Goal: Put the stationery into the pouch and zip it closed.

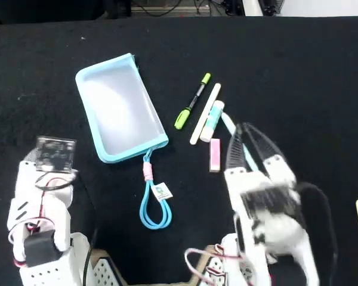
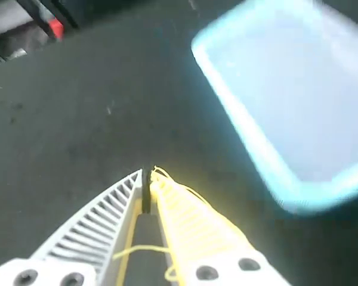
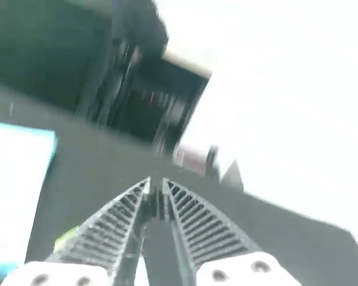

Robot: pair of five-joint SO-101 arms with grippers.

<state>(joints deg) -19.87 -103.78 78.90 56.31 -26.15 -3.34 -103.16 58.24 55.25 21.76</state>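
Table (image 1: 310, 71): black cloth.
Pouch (image 1: 120, 116): flat, centre-left, zip state not discernible.
R gripper (image 1: 243, 127): jaws closed to tips. Teal pen (image 1: 228, 124) runs beneath; grasp on it cannot be confirmed.
L gripper (image 2: 148, 176): clenched, empty, near pouch.
Highlighter (image 1: 192, 101), white stick (image 1: 205, 113), glue stick (image 1: 213, 121), eraser (image 1: 215, 155): loose btwn pouch and R gripper, long axes approx. parallel. R gripper nearer; pouch lies to its left.
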